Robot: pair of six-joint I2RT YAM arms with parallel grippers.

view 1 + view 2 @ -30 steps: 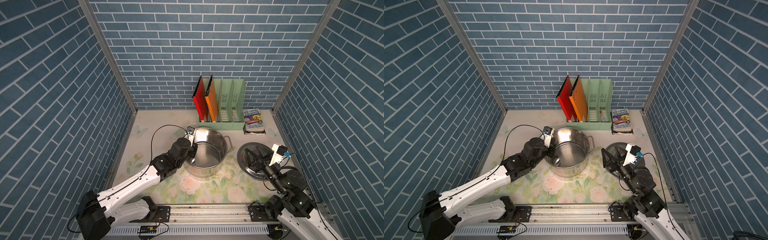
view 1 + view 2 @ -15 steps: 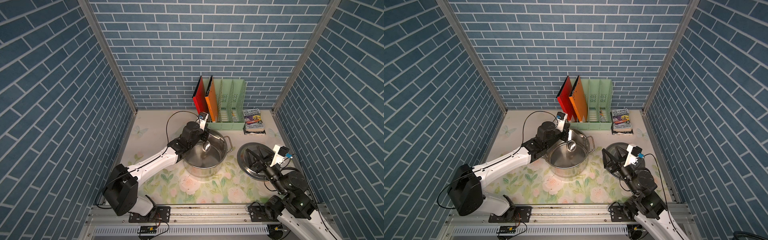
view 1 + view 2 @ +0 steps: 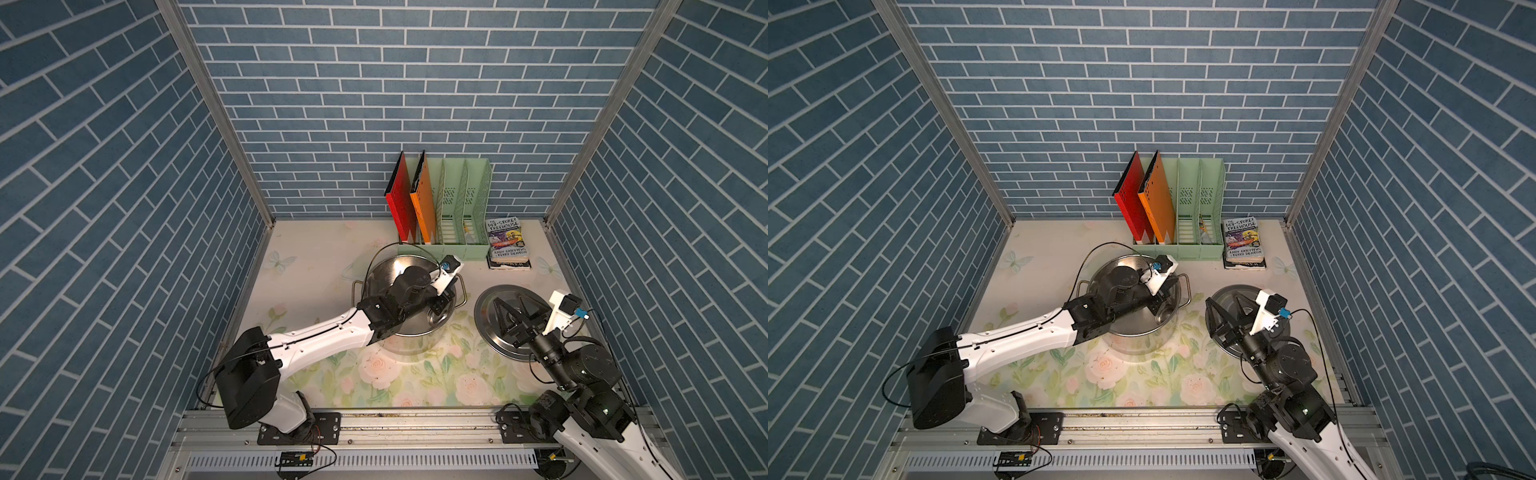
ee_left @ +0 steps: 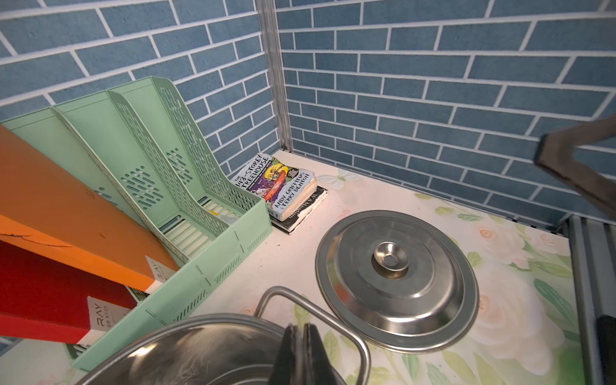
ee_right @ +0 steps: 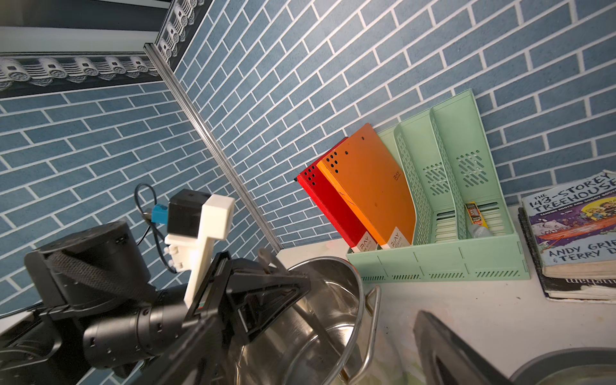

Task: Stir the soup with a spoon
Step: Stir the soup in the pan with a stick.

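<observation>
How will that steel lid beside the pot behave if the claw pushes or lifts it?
The lid looks polished and lies flat, so a push would probably slide it, not tip it. Its thin rim seems hard to pinch; the raised knob likely holds better.

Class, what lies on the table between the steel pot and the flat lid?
Only bare floral cloth separates the pot from the lid; the left wrist view shows it best.

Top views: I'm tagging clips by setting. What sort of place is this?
Probably a staged kitchen mock-up in a robot test booth: brick-patterned panel walls on metal posts, a steel pot and lid on a floral tabletop, and two arms bolted to a rail.
</observation>
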